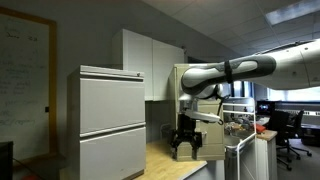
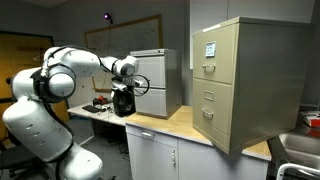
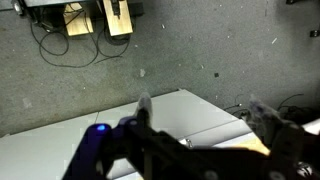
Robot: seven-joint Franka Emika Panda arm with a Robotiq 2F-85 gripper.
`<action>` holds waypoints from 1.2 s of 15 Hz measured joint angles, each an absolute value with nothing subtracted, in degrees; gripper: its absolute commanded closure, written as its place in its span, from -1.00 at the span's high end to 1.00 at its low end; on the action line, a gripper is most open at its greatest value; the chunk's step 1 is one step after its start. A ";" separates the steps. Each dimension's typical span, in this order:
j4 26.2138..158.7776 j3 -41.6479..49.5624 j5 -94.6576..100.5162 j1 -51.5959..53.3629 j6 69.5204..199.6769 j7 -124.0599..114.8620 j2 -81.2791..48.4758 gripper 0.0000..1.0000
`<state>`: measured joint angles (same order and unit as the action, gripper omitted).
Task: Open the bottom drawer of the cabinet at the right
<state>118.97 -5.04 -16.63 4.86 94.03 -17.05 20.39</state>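
Hovering gripper (image 2: 123,100): it hangs pointing straight down over the floor in front of the wooden countertop (image 2: 172,124), clear of the surface.
Gripper opening: spread wide in the wrist view. The two blurred fingers (image 3: 141,112) stand well apart with only bare surface showing between them, and they hold nothing.
Robot arm (image 2: 85,62): white with dark joints, it reaches out level from the base toward the countertop's near end, with the wrist bent downward.
Under the wrist camera: a white flat surface (image 3: 70,140) with one corner showing. Grey carpet (image 3: 200,50) lies beyond it, with dark cables (image 3: 55,40) on it. I cannot tell what the white surface belongs to.
Tan cabinet (image 2: 250,85): tall and narrow, it stands upright on the far end of the countertop, close to the front edge. A white paper label sits on its top drawer front.
Target, bottom drawer (image 2: 208,126): the lowest front on the cabinet. It is closed and flush with the fronts above it, and well apart from the gripper, at the far end of the countertop.
Wide grey cabinet (image 2: 156,80): pale, it stands along the countertop's back edge, just behind the gripper in an exterior view and between it and the tan cabinet.
White wall cupboards (image 1: 150,60): mounted on the wall behind the countertop's back edge.
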 measured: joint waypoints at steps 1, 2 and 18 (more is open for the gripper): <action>119.12 -5.01 -16.63 4.63 94.04 -17.05 20.32 1.00; 119.37 -4.86 -16.62 4.22 94.26 -17.00 20.21 1.00; 123.07 13.56 -32.58 -7.86 119.39 -7.18 17.58 1.00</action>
<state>123.07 13.56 -32.58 -7.86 119.39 -7.18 17.58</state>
